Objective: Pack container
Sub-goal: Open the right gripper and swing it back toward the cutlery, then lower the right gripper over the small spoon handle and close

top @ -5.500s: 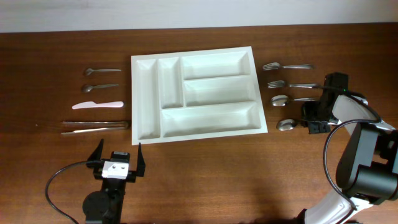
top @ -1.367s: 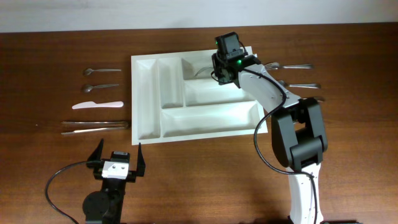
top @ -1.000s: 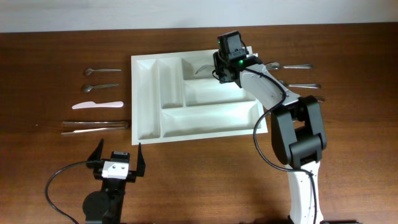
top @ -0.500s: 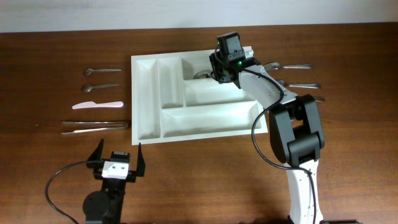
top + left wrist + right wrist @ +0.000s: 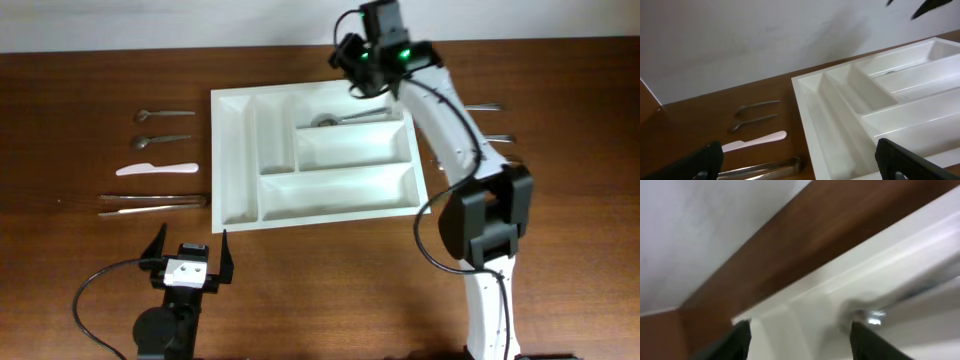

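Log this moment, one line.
spoon: lying in tray's top crosswise compartment | right jaws: open, empty, raised by tray's far edge | left jaws: open, empty, apart from tray

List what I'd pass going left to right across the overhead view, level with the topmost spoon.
From the left: left spoon → tray → packed spoon → fork handle.

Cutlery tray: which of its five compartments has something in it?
The top long crosswise compartment, against the far edge of the cutlery tray: a metal spoon lies in it, while the other four are empty.
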